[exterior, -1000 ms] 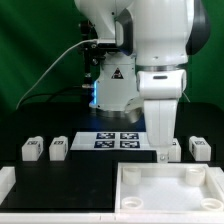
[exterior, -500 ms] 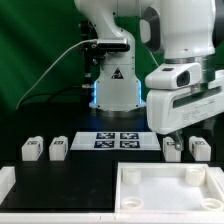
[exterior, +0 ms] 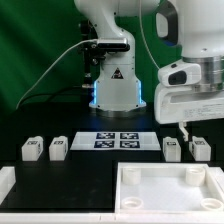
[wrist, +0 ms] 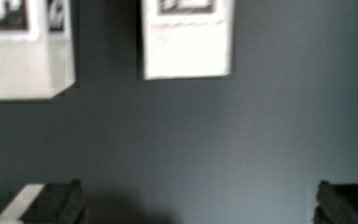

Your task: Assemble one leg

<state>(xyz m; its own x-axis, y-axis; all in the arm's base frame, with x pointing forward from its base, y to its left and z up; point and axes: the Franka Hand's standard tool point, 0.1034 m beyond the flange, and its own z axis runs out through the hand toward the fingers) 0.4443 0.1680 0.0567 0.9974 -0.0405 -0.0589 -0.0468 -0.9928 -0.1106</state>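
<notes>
Four small white legs with tag marks stand in a row on the black table: two at the exterior view's left [exterior: 33, 149] [exterior: 59, 148] and two at its right [exterior: 172, 149] [exterior: 199, 149]. My gripper [exterior: 200, 130] hangs a little above the right pair, open and empty. In the wrist view two legs [wrist: 19, 50] [wrist: 188, 38] lie ahead of the gripper [wrist: 199, 205]. Its dark fingertips [wrist: 48, 200] stand wide apart over bare table, touching nothing.
The large white square panel with raised rim [exterior: 130, 190] lies at the front. The marker board [exterior: 118, 139] lies between the leg pairs. The robot base [exterior: 115, 85] stands behind it. A white block [exterior: 5, 181] sits at the front left corner.
The arm has swung toward the exterior view's right and risen, from beside the marker board to above the right pair of legs. The legs have not moved.
</notes>
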